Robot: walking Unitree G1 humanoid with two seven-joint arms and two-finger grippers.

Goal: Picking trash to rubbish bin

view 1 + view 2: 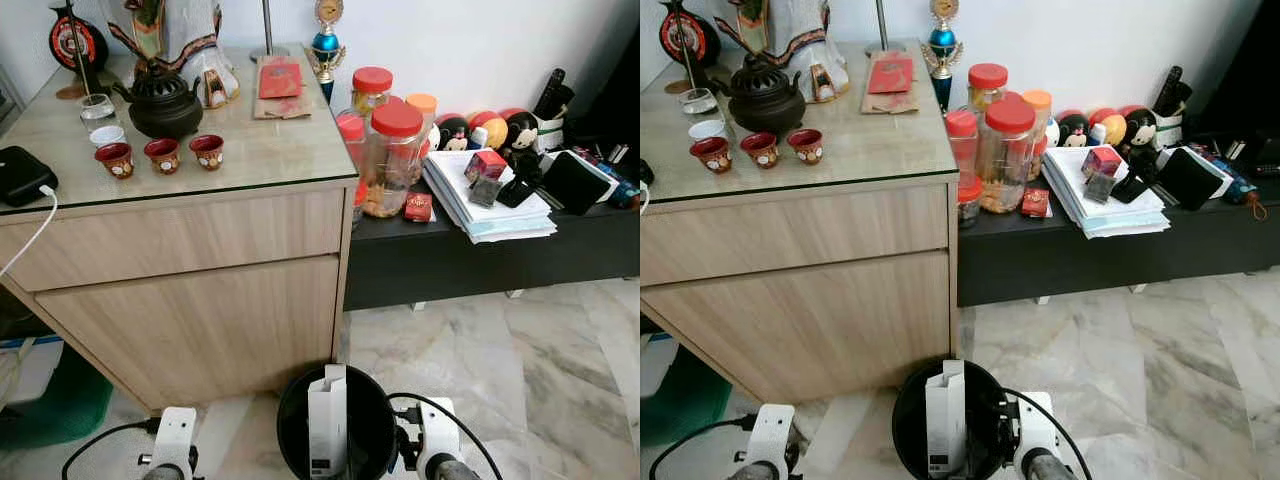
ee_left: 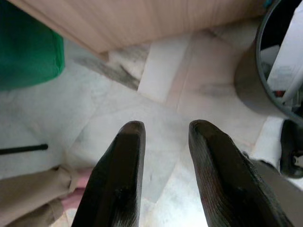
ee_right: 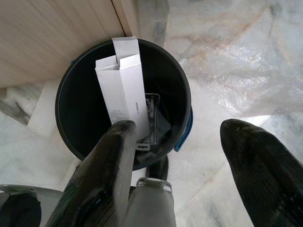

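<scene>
**Trash in bin, both grippers empty**

Trash: a long white carton (image 3: 124,90) stands tilted inside the black bin (image 3: 75,109), its top flaps poking above the rim. Some smaller clear packaging lies at the bin's bottom. Bin sits on the marble floor (image 1: 520,370), just beside the corner of the wooden cabinet (image 1: 200,300), directly in front of the robot.

Right gripper (image 3: 189,175): fingers wide apart, nothing between them, held above the bin's near rim and the floor beside it. Judged: drop is done, carton is in.

Left gripper (image 2: 165,175): fingers apart, empty, hanging low over bare floor, the bin's edge off to one side. A person's feet and beige trouser legs show near its fingers.

Further candidates for trash are not obvious. A low black shelf (image 1: 480,255) carries jars (image 1: 392,160), a paper stack (image 1: 480,200) and small red boxes; the cabinet top holds a teapot (image 1: 160,105) and cups (image 1: 162,155). None reads clearly as waste.

Risks, as judged:
- Carton stands tall and leaning; a bump from the right gripper as it pulls away could tip it out or topple the light bin.
- Bin is close to the robot's base; a step forward could kick it.
- Left fingers near the person's feet; a sudden swing could strike them.
- Grabbing shelf items by mistake would bin things that look kept.
</scene>
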